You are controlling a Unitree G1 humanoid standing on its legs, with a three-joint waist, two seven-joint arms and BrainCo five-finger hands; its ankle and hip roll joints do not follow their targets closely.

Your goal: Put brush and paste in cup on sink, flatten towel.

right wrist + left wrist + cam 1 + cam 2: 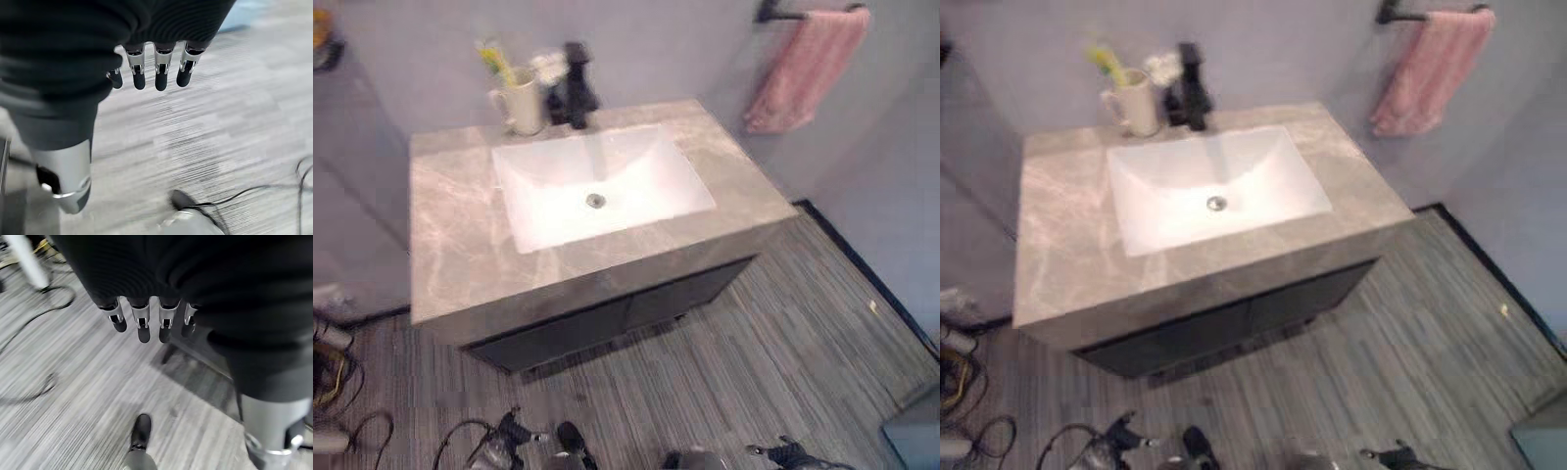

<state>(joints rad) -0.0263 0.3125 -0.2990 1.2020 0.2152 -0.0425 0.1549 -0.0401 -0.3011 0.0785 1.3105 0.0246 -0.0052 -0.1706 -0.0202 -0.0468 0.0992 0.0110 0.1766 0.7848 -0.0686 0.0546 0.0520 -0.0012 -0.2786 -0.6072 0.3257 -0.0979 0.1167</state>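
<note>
Meanwhile, both robot hands, left [146, 318] and right [151, 68], relaxed and empty above the floor [234, 127]

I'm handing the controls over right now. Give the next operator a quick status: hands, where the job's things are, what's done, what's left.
Left hand: hanging over the floor, fingers relaxed, holding nothing.
Right hand: the same, open and empty.
Cup: on the countertop behind the sink, beside the black faucet, with brush and paste apparently already standing in it.
Pink towel: hangs bunched on the wall bar, not spread flat.
Left: flatten the towel.
</note>
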